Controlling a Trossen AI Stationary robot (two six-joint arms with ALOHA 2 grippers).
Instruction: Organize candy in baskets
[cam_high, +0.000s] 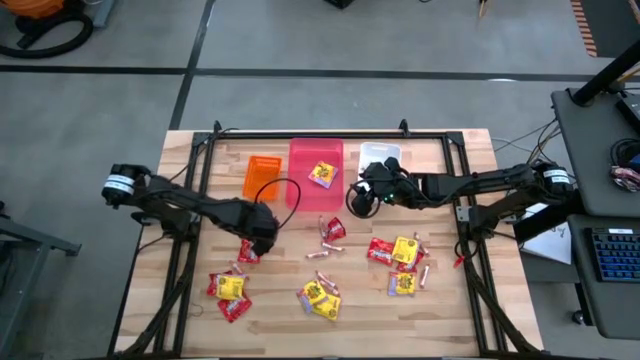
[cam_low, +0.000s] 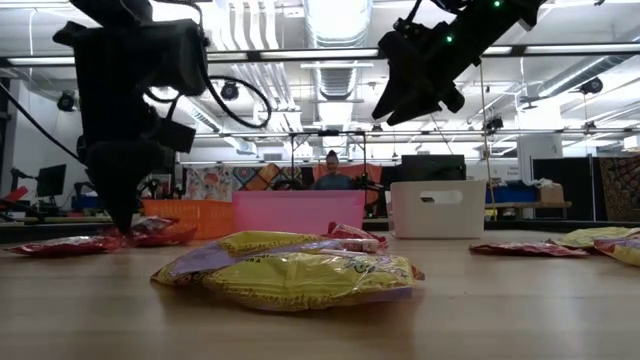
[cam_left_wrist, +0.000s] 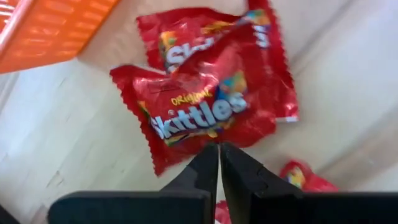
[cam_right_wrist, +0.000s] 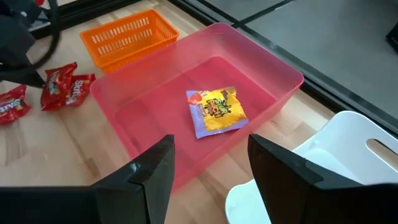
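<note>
Two red candy packets (cam_left_wrist: 211, 106) lie overlapping on the wood near the orange basket (cam_high: 262, 175). My left gripper (cam_left_wrist: 219, 149) points down at them and is shut and empty. My right gripper (cam_right_wrist: 211, 146) hangs open in the air over the near corner of the white basket, beside the pink basket. It touches nothing. One yellow packet (cam_right_wrist: 216, 112) lies flat on the pink basket's floor. My left gripper is at the upper red packet's edge (cam_left_wrist: 210, 135), with nothing between the two fingertips. It comes from above, pointing steeply down. The packet lies on the table and on the second red packet under it.
Loose candy lies across the near half of the table: red and yellow packets at the left (cam_high: 228, 290), yellow ones in the middle (cam_high: 320, 298), a mixed cluster at the right (cam_high: 400, 255), thin sticks (cam_high: 330, 235) in between. Black frame rails (cam_high: 462, 215) run along the table's sides. A person (cam_low: 332, 172) stands far behind.
</note>
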